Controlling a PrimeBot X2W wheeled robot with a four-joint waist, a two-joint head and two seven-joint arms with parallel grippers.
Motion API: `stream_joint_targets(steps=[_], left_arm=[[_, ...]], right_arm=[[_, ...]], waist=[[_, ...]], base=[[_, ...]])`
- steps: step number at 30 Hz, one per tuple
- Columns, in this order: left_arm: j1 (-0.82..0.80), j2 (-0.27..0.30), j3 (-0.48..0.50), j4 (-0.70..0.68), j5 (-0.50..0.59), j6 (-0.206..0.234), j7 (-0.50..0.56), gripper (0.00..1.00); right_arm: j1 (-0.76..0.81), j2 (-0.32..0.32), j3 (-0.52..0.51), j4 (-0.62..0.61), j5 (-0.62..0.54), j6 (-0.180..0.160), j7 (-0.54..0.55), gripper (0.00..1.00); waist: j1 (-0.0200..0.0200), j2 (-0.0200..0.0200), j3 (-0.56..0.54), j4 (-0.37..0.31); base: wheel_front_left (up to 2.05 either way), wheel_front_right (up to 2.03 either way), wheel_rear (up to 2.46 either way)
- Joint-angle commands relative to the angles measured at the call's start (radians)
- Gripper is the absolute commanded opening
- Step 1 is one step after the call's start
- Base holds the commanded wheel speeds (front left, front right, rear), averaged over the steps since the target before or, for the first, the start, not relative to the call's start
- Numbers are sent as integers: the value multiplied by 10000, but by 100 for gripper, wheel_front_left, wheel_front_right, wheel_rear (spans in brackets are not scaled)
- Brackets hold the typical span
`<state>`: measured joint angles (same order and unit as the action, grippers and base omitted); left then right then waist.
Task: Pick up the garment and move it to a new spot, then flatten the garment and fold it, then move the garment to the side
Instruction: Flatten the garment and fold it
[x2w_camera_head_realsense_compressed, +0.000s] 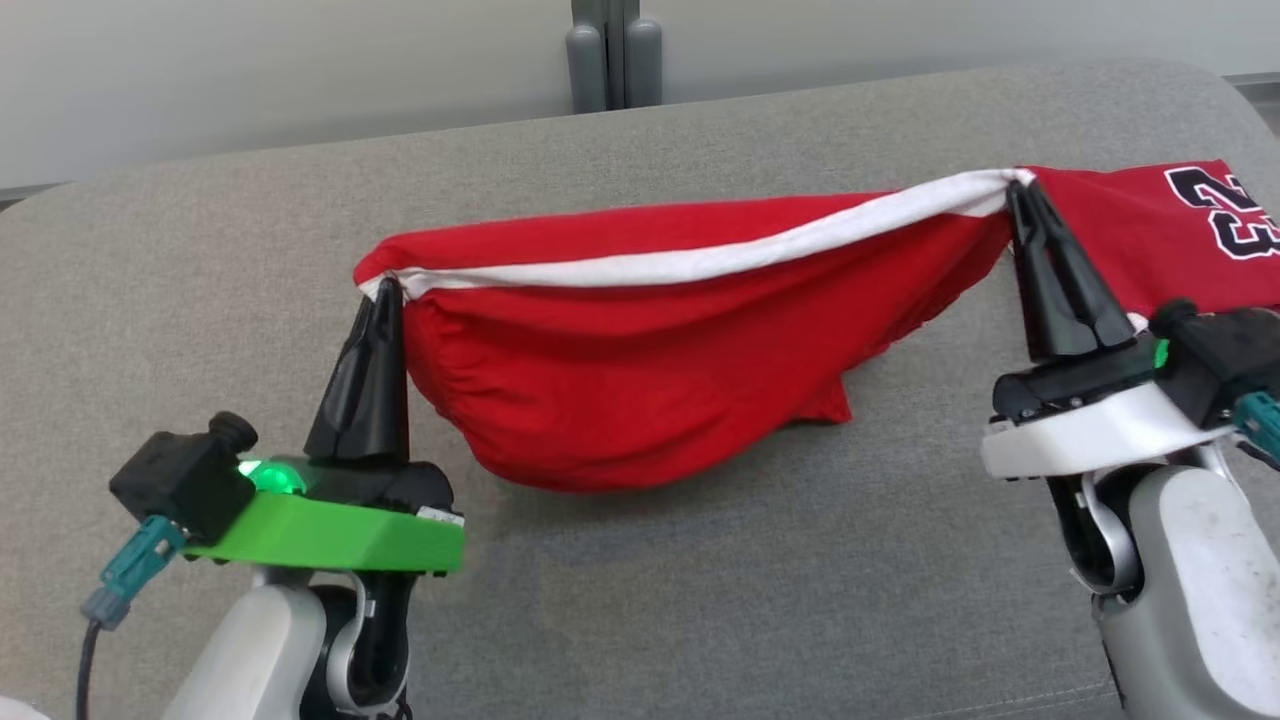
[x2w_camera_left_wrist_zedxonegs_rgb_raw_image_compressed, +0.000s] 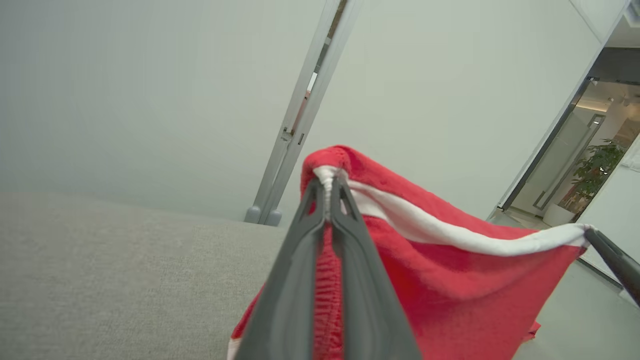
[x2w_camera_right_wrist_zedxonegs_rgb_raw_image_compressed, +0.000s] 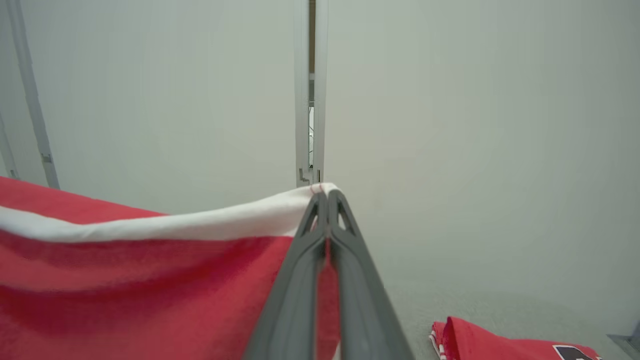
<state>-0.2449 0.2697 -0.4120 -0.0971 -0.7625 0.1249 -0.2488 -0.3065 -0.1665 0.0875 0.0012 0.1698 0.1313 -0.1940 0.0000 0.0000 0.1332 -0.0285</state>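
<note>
Grey fabric-covered bench (x2w_camera_head_realsense_compressed: 640, 620); pale plain wall (x2w_camera_head_realsense_compressed: 250, 70) behind; metal post (x2w_camera_head_realsense_compressed: 612, 50) at wall seam; glass door (x2w_camera_left_wrist_zedxonegs_rgb_raw_image_compressed: 560, 165), potted plant (x2w_camera_left_wrist_zedxonegs_rgb_raw_image_compressed: 597, 167) beyond.

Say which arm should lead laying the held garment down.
Left, probably. Both grippers are shut on the garment by its white band; the left gripper has bare grey surface around it, while the right gripper sits beside a second red piece, numbered, crowding that side.

Even, soft indoor light; faint shadows, wrist views slightly blurred.
</note>
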Motion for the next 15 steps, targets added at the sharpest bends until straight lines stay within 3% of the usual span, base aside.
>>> stream_joint_targets(steps=[1, 10, 15], left_arm=[[53, 164, 105, -310, 122, 92, -55, 0], [-259, 728, 709, -3171, 566, 823, 296, 0], [-461, 1008, 949, -4010, 405, 1128, 900, 0]], right_arm=[[196, 62, -151, -530, -150, -13, 81, 0], [734, 330, -899, -3878, -699, -13, 614, 0], [789, 378, -1194, -4590, -658, -15, 1007, 0]], waist=[[0, 0, -110, -66], [0, 0, -656, -203], [0, 0, -658, -207]], base=[[0, 0, 0], [0, 0, 0], [0, 0, 0]])
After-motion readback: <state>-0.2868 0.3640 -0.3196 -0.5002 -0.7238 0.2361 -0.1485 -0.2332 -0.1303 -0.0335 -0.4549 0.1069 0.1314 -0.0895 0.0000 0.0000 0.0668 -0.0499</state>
